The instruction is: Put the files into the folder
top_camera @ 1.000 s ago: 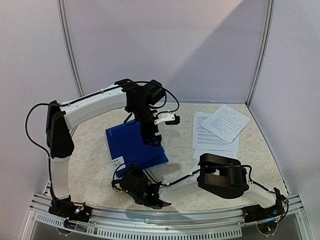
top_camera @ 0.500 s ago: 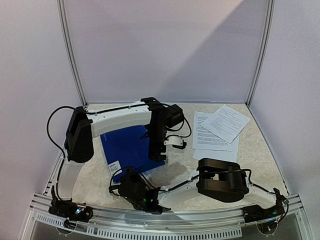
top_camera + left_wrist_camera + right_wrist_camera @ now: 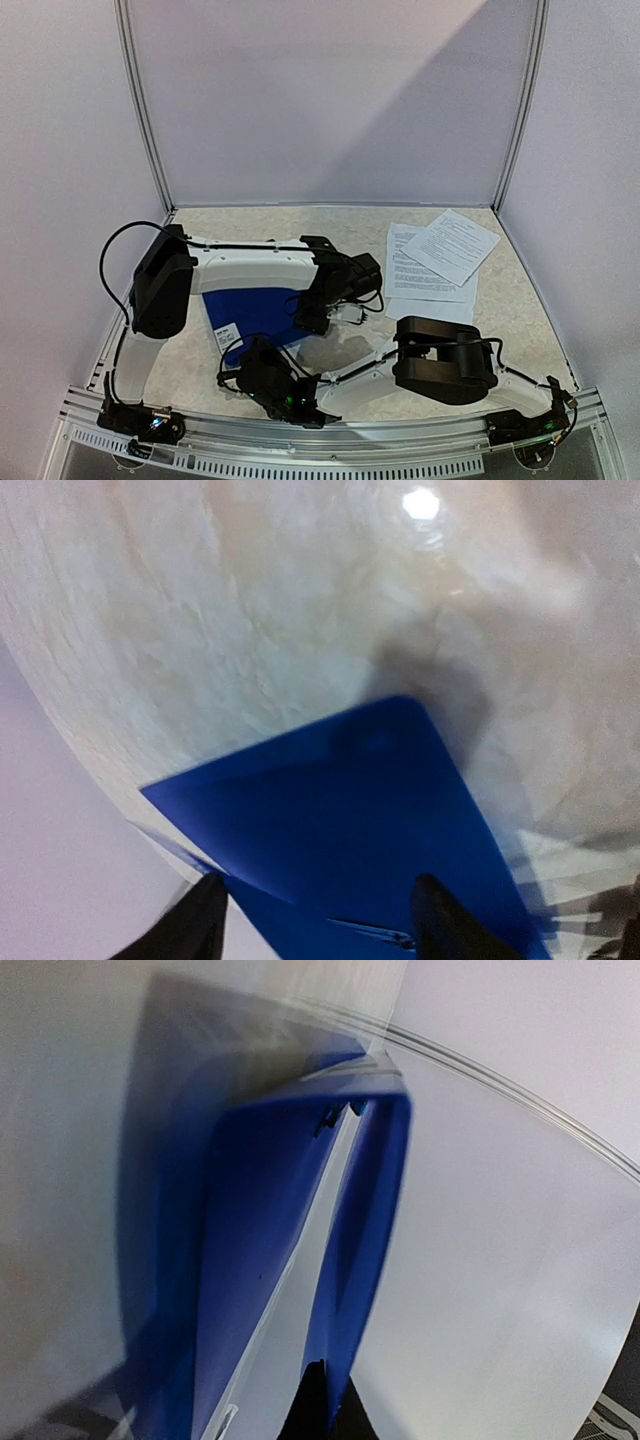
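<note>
Near edge, 6 o'clock: the right gripper (image 3: 322,1400) reaches across to the near corner of the folder (image 3: 250,305). In the right wrist view its fingers show as one dark wedge with no gap, and a blue leaf runs straight into it. They are judged to be pinched on that leaf's edge. The same view shows two blue leaves parted by a pale slit, so the folder is judged to be partly opened.

Centre-left: the folder lies on the table (image 3: 180,360) with its small white label (image 3: 231,333) at the near-left corner. Its far part is covered by the left arm, so its long axis cannot be read.

Just beyond, at the folder's 3 o'clock edge: the left gripper (image 3: 315,920) hangs low over the blue cover. Its fingers (image 3: 210,920) stand well apart and grip nothing.

Far right: the files (image 3: 440,262) lie in a loose stack on the table, outside the folder and untouched. The lower sheets run roughly 12 to 6 o'clock, and the top sheet is skewed toward 1 o'clock.

Governing relation: the files lie between 2 and 3 o'clock from the left fingers and apart from them. The left gripper is nearer to them than the right and is free, so it is judged the one to fetch them.
</note>
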Controlling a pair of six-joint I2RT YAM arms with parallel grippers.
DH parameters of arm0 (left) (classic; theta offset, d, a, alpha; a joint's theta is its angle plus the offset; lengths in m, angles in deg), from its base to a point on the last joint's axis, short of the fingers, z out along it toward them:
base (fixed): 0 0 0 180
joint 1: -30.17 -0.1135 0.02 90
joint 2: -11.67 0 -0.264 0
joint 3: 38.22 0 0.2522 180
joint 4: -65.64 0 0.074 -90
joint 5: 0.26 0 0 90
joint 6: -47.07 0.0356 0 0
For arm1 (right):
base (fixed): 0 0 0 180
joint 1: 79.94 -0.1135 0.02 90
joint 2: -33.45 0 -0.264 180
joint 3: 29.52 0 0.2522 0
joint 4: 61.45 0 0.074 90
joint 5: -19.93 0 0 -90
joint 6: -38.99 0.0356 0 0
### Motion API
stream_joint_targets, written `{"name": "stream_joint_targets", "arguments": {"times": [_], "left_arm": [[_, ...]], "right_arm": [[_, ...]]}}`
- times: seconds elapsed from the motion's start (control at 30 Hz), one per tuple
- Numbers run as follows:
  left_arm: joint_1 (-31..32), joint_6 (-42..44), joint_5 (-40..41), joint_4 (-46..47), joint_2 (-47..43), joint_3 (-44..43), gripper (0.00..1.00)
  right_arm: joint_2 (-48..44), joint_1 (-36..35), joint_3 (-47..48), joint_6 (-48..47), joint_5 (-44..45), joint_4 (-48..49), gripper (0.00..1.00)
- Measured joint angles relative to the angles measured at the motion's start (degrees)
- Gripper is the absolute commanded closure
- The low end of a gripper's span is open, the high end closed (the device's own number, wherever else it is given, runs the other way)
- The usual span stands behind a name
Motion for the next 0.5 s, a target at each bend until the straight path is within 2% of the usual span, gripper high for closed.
{"name": "stream_joint_targets", "arguments": {"times": [0.17,0.23,0.5], "left_arm": [[0.4,0.0,3.1,2.4,-2.0,0.9,0.87],[0.4,-0.2,4.2,3.2,-2.9,1.0,1.0],[0.3,-1.8,4.8,6.1,-4.8,2.1,1.0]], "right_arm": [[0.0,0.0,0.0,0.2,-0.3,0.3,1.0],[0.0,0.0,0.0,0.2,-0.1,0.4,1.0],[0.3,0.6,0.0,-0.3,2.2,3.2,0.98]]}}
